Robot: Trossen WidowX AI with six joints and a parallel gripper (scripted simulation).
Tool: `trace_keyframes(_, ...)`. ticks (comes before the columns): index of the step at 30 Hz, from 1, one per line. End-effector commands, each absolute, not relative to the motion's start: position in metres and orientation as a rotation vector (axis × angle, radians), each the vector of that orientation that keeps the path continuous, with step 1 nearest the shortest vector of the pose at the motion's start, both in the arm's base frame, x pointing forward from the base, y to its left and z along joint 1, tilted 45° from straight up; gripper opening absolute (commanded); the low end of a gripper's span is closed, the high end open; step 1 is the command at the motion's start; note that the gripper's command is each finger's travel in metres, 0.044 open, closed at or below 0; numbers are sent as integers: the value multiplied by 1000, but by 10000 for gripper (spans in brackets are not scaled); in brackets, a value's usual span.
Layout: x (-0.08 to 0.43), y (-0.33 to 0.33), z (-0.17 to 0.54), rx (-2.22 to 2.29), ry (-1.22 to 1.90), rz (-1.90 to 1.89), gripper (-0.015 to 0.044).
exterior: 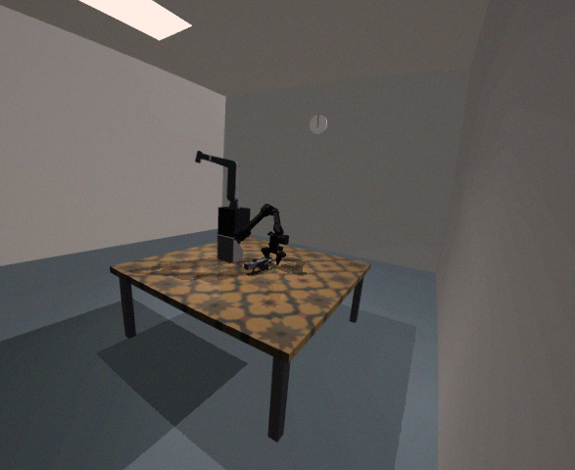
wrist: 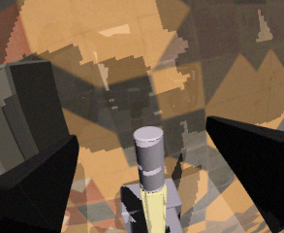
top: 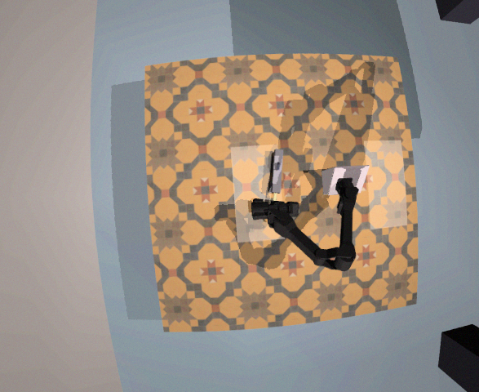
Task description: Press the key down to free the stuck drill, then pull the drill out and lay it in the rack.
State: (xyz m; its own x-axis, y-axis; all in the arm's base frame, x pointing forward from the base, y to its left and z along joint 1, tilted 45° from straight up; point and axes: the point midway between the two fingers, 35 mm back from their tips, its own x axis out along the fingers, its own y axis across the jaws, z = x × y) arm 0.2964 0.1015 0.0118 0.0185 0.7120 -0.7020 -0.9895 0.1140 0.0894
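A long grey block, seemingly the holder, lies on the table. From its near end sticks a thin yellow piece. In the wrist view the yellow piece runs into a grey round cylinder with a flat end, seemingly the drill's; part of a grey block shows under it. My gripper is wide open and empty, low over the table. In the wrist view its fingers stand apart to both sides of the cylinder's end. I cannot tell the key or the rack apart for certain.
A larger grey and black block stands at the left edge of the wrist view, beside the left finger. My arm reaches in from its base on the patterned table. A tall black post with a bent arm stands behind the base.
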Motion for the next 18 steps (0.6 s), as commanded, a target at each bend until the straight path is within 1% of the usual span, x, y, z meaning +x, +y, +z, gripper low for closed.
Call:
trace_keyframes(1,296,100,9,-503,706,1410,440)
trace_keyframes(18,295,98,6,-503,706,1410,440)
